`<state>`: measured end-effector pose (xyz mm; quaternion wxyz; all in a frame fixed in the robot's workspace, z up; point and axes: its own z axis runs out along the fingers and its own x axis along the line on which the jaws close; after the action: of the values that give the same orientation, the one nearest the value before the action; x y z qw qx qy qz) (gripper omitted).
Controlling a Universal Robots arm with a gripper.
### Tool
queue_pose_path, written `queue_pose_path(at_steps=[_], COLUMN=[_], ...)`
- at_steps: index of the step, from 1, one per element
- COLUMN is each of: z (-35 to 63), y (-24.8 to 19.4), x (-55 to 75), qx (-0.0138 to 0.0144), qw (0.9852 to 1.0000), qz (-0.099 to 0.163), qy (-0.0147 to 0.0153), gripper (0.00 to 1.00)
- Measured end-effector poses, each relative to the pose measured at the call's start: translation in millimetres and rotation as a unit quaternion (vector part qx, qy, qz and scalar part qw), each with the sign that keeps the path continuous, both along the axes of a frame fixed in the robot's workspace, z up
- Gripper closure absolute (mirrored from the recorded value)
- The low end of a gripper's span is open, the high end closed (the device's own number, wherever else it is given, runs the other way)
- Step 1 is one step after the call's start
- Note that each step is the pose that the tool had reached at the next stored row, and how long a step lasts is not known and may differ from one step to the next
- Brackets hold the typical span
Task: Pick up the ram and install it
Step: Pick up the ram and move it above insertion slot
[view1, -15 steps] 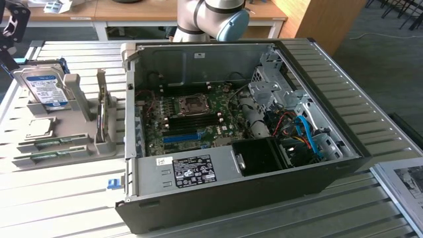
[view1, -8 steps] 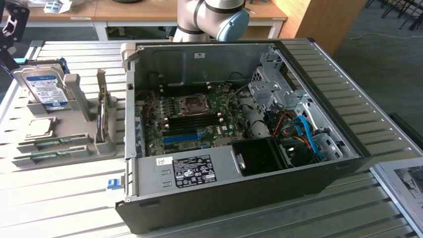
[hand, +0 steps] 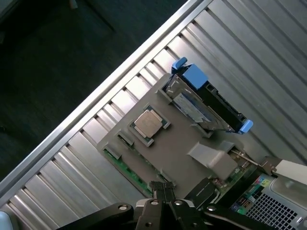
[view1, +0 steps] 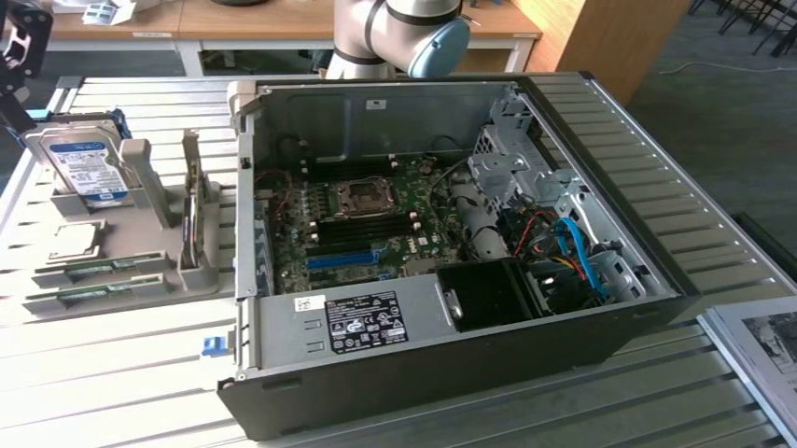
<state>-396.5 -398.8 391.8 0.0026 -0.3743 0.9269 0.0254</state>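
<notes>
Above the grey tray [hand: 182, 153], the hand [hand: 163, 188] is seen shut, with nothing gripped. Close by its fingertips the ram [hand: 128, 166] is laid flat, long axis along the tray's outer edge, beside the processor [hand: 148, 124], in the grey tray.

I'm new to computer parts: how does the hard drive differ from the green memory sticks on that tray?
The hard drive stands upright; the memory sticks lie low. The hard drive is a silver box with a blue label; the memory sticks are thin green strips. Both sit in the grey tray.
</notes>
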Motion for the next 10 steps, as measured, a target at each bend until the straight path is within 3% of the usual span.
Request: queue_pose_path(at_steps=[5, 10], z=[-0.1, -0.2], y=[0.0, 0.0], x=[0.0, 0.0], qx=[0.0000, 0.0000], qw=[0.9996, 0.9983], qz=[0.028, 0.058], qy=[0.0000, 0.0000], gripper=[0.90, 0.90])
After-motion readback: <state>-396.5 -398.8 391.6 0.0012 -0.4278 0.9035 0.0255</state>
